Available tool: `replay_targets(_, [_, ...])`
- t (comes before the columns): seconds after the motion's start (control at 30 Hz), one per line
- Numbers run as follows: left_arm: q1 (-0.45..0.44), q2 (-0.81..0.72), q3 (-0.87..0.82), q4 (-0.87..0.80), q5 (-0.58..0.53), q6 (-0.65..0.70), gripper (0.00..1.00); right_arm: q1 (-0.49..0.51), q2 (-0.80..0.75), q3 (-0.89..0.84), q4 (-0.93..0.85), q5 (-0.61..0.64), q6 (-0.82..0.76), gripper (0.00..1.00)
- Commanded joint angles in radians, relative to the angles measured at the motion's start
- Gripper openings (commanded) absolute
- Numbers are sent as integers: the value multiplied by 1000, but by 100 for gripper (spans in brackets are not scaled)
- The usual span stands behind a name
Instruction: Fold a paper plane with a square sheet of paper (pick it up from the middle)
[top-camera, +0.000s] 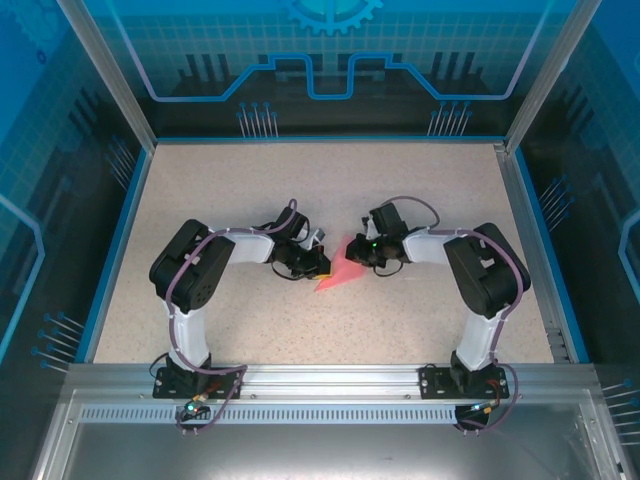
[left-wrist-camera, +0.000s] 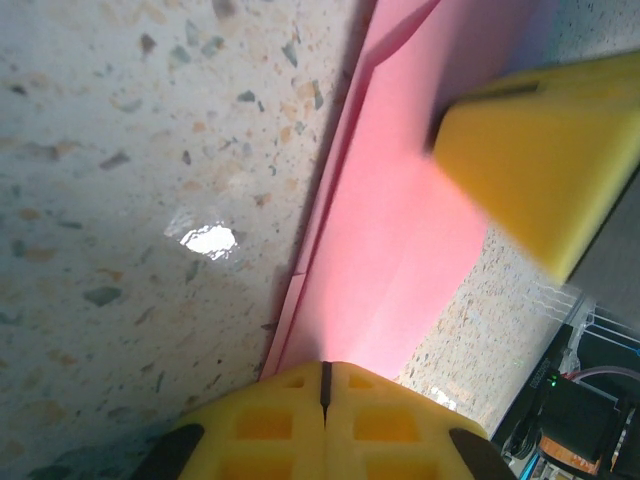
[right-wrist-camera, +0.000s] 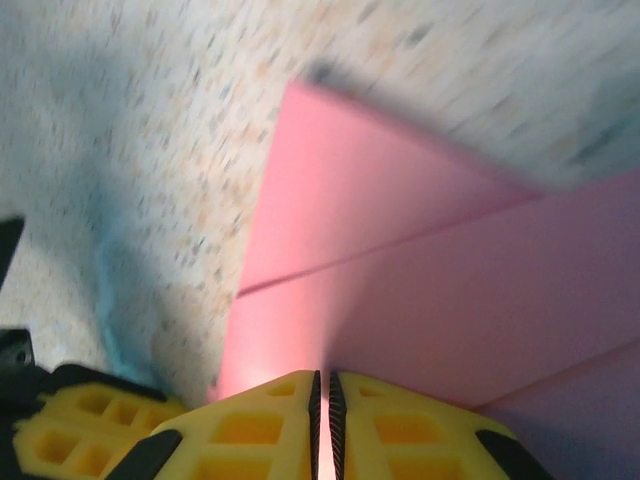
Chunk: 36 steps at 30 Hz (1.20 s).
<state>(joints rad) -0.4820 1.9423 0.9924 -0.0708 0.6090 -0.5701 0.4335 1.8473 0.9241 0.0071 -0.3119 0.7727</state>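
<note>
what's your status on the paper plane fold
Left claw shut, tips on the paper. Right claw part open over the paper. Paper creased, on the table. Nothing in the way.

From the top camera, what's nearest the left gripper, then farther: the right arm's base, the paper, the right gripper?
Left gripper outward:
1. Paper, just beside it.
2. Right gripper, across the paper.
3. Right arm's base, at the near edge.
</note>
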Motion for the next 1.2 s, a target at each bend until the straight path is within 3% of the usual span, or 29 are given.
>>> replay_targets(0.0, [-1, 60, -48, -169, -163, -6, 0, -77, 38, 42, -82, 108, -48, 15])
replay_targets(0.2, [-1, 58, -49, -166, -160, -5, 0, -158, 58, 105, -125, 140, -80, 15])
replay_targets(0.33, [-1, 55, -46, -166, -160, -2, 0, -154, -1, 133, -141, 156, -96, 16])
replay_targets(0.57, [-1, 53, -45, -159, -157, -7, 0, -28, -130, 72, -121, 105, -65, 16])
replay_targets(0.83, [0, 49, -43, -152, -153, -7, 0, 105, -73, -28, 66, -45, 104, 14])
replay_targets(1.17, [0, 31, -39, -151, -149, -5, 0, 121, 10, -38, 52, -15, 132, 5])
